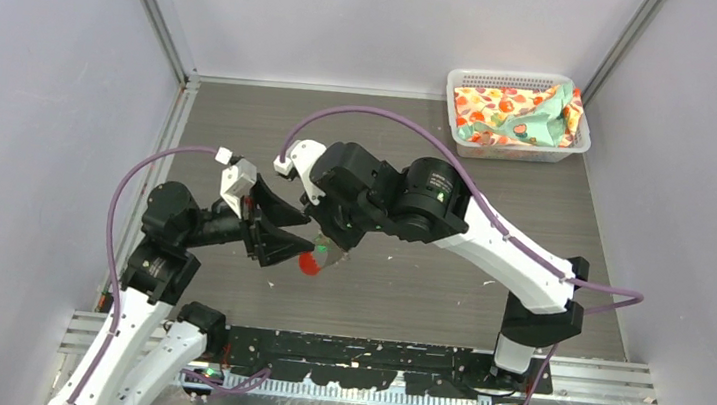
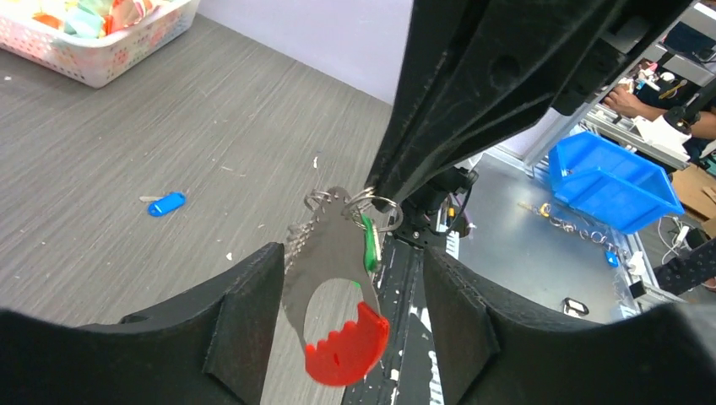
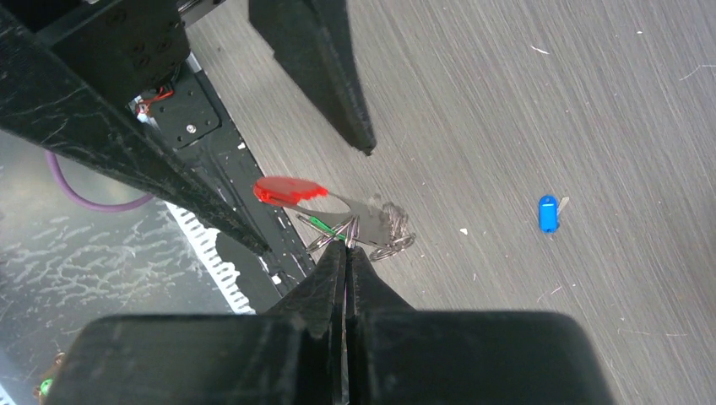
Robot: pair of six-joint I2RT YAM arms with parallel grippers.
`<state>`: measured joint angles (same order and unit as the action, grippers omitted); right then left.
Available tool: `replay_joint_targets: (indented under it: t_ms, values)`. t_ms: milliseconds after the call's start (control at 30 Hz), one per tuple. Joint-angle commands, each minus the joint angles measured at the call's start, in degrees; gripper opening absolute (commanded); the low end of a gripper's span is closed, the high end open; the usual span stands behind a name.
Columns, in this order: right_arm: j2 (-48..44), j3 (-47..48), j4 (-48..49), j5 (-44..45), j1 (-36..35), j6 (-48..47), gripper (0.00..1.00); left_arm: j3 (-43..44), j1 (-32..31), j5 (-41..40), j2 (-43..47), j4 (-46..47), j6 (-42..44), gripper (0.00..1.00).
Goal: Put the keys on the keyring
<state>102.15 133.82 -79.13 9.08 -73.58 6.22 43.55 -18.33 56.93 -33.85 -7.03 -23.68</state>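
From above, my right gripper (image 1: 330,247) and my left gripper (image 1: 282,245) meet nose to nose over the middle of the grey, wood-grained bench (image 1: 426,290). The keyring (image 1: 311,261) shows between them only as a red spot with a green glint just beside it. A white lattice basket (image 1: 508,77) of bright patterned packets sits in the far right corner, well apart.

In the left wrist view, my left gripper's matt black fingers (image 2: 245,321) stand wide apart, and the keyring hangs in the gap without clearly touching either one. It is a bunch of thin silvery wire loops above a flat, shiny metal plate with an oval cut-out. The plate ends in the red tag (image 2: 346,353), a plastic crescent with a notched inner edge. The green key (image 2: 368,243) hangs narrow and upright against the plate, just under the loops. I cannot tell whether it is threaded on. My right gripper reaches in from above and pinches the loops at the top. The blue key (image 2: 166,203) lies flat on the bench to the left, well apart, with its short silvery blade pointing away.

In the right wrist view, my right gripper's jaws are pressed together on the wire loops. The keyring dangles just past their tips, and the blue key lies off to the right.
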Motion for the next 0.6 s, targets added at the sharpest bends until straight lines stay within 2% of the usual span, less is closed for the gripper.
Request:
replay_joint_targets:
  t_ms: [0, 200, 367, 567]
  values:
    - [0.90, 3.03, -0.04, 2.16, -0.64, 1.86, 0.01, -0.30, -0.13, -1.86, 1.91, 0.23, 1.90, 0.61]
    - [3.25, 5.43, -1.06, 2.19, -0.86, 2.36, 0.01, -0.84, -0.28, 2.94, 1.08, 0.30, 2.44, 0.48]
    - [3.88, 6.06, -0.95, 2.04, -0.95, 2.71, 0.01, -2.17, -0.74, 2.49, 1.58, -0.43, 5.44, 0.48]
    - [4.19, 6.94, -0.85, 1.39, -0.95, 2.78, 0.01, -2.92, -0.92, 1.56, 2.08, -3.00, 10.92, 0.39]
